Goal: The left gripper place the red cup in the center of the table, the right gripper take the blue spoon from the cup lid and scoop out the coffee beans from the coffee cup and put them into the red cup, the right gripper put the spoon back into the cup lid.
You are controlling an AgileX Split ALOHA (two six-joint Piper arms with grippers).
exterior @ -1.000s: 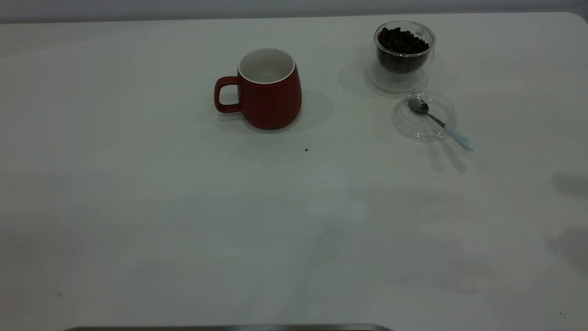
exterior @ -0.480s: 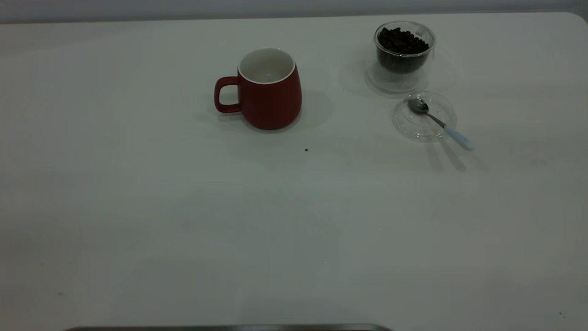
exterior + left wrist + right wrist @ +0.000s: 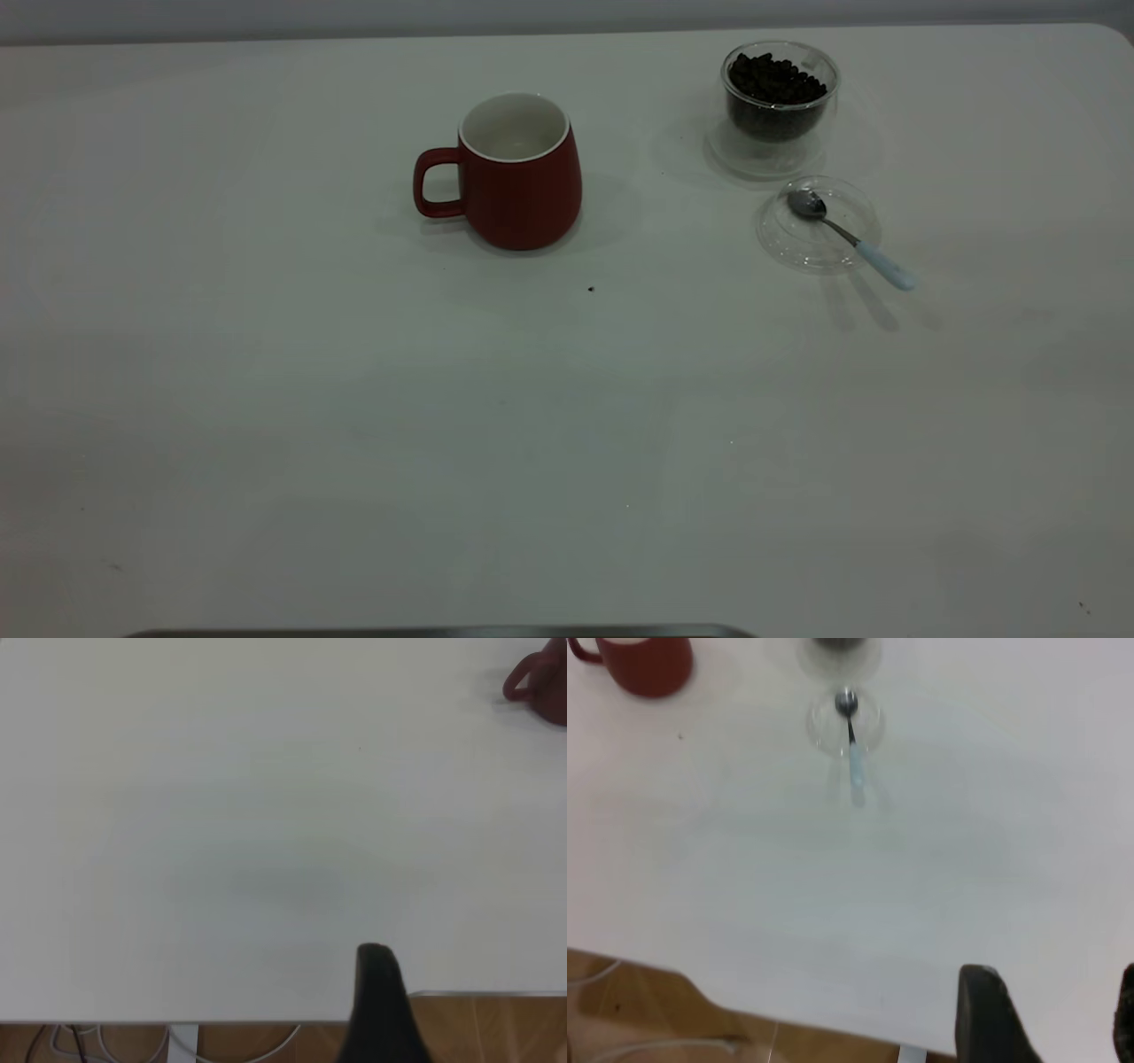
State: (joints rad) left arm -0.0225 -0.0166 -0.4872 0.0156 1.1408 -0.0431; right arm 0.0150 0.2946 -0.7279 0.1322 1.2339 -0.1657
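White desk [image 3: 354, 425] fills the exterior view, a pale wall strip along its far edge; no arm enters this view. Red cup [image 3: 518, 173] upright near the far middle of the desk, handle toward the left arm's side, white inside apparently bare; one tiny dark speck [image 3: 591, 288] on the desk a little nearer than the cup. Coffee cup [image 3: 780, 102] far on the right arm's side, upright, coffee beans [image 3: 775, 80] heaped to near its rim; cup lid [image 3: 817, 223] flat on the desk just beside it, on the nearer side; blue spoon [image 3: 849, 236] lies with its metal bowl inside the lid, neck across the rim, pale handle tip beyond the lid.

Left wrist view adds what the exterior lacks: left gripper [image 3: 383, 1010] over the desk's near edge, only one dark finger visible, so cannot tell whether open or closed; red cup a sliver at the frame corner, well apart; wood floor and cables beyond the edge.

Right wrist view: right gripper [image 3: 1059, 1014] near the desk's edge, two fingers apart, nothing between them; lid and spoon well apart from it; beans mostly cropped out here, only the dark bottom of their cup showing at the top edge.
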